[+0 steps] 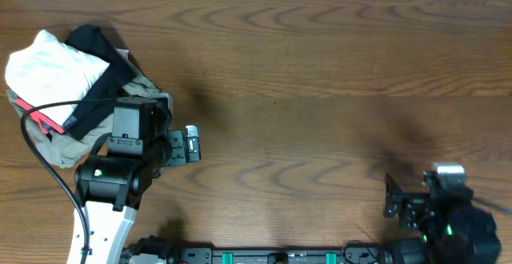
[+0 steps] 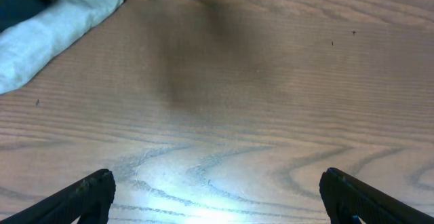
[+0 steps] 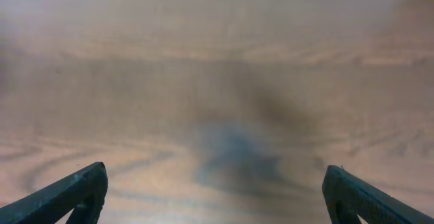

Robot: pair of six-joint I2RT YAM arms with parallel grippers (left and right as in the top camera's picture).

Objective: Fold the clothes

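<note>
The clothes, a bunched white garment [image 1: 50,68], lie on top of a pile at the table's far left. My left gripper [image 1: 144,102] hovers at the pile's right edge, open and empty. In the left wrist view it [image 2: 217,198] stands wide over bare wood, with a pale cloth edge [image 2: 61,17] at the upper left, well clear of the fingers. My right gripper [image 1: 389,197] hovers at the front right, far from the pile. Nothing but wood shows between its widely spread fingers in the right wrist view [image 3: 215,194].
A black garment with a red-pink band [image 1: 96,96] drapes across the pile, over a tan garment [image 1: 60,148]. A black cable [image 1: 48,164] loops by the left arm's base. The wooden table [image 1: 320,72] stretches right of the pile.
</note>
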